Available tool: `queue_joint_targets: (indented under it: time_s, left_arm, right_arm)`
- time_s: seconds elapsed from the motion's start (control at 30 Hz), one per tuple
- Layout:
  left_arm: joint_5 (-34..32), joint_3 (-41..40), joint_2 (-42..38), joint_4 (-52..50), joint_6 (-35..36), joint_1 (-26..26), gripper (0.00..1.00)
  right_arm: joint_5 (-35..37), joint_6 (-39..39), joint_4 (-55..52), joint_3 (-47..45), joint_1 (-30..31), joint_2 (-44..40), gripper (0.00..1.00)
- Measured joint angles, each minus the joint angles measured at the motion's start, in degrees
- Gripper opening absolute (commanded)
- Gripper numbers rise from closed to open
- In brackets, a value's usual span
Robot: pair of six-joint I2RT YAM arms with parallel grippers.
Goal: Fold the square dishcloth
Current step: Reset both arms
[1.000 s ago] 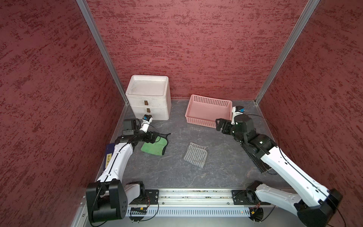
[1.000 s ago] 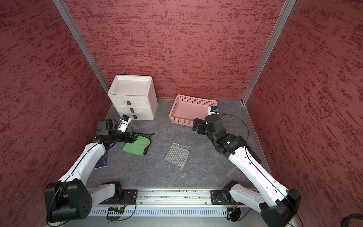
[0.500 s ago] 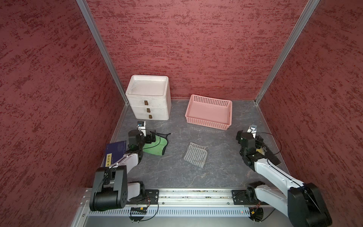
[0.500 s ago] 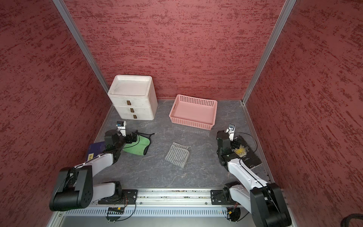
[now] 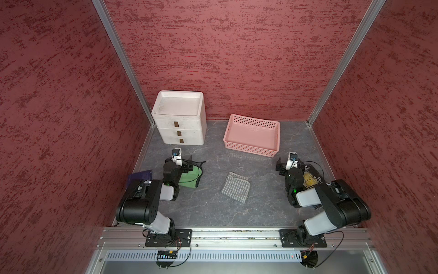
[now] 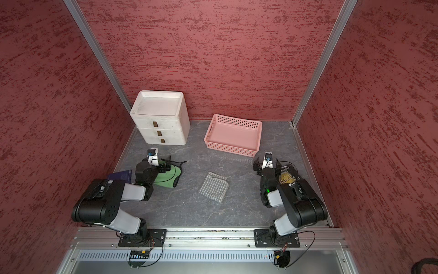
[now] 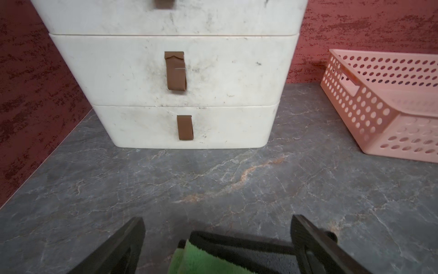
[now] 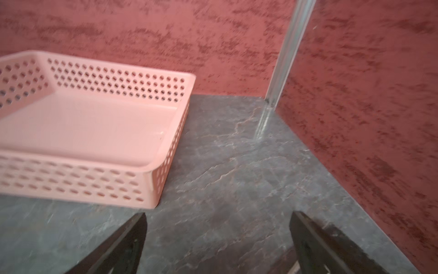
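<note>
The small grey-and-white striped square dishcloth (image 5: pixel 236 187) lies flat in the middle of the dark marbled counter (image 5: pixel 213 213), roughly midway between the two arms and touched by neither. Its hanging loop points to the right. One edge looks thicker, as if layers are stacked there, but whether it is already doubled over cannot be told from this height.

The left claw (image 7: pixel 218 219) is spread wide and holds nothing. It hangs low over the far edge of a green microfibre cloth with black trim (image 5: pixel 190 178), facing the white three-drawer plastic unit (image 5: pixel 180 123). The right claw (image 8: pixel 219 214) is likewise spread and empty, aimed past the corner of the pink perforated plastic basket (image 5: pixel 251 148), with a black book with gold lettering (image 5: pixel 312 179) beside its arm.

Both arms sit folded close to their bases, which reads as a resting posture that leaves the centre free. Judging from this, the work is either not begun or finished. If folding remains, each claw would need to reach inward to a corner of the cloth.
</note>
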Motion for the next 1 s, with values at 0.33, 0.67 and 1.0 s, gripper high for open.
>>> queue_joint_targets:
  time_s: [0.33, 0.67, 1.0]
  left_arm:
    - [2.38, 2.69, -0.07, -2.80, -1.70, 2.36, 1.00]
    - [2.54, 2.69, -0.07, -3.72, -1.84, 2.36, 1.00]
    - [2.54, 2.69, -0.07, -3.72, -1.84, 2.36, 1.00]
  right_arm:
    - [-8.04, 3.17, -7.19, 8.98, -6.88, 1.25, 0.99]
    - [-9.31, 3.91, -9.38, 8.96, -7.02, 1.25, 0.99]
    - [-9.60, 3.96, -10.29, 8.96, -7.02, 1.25, 0.99]
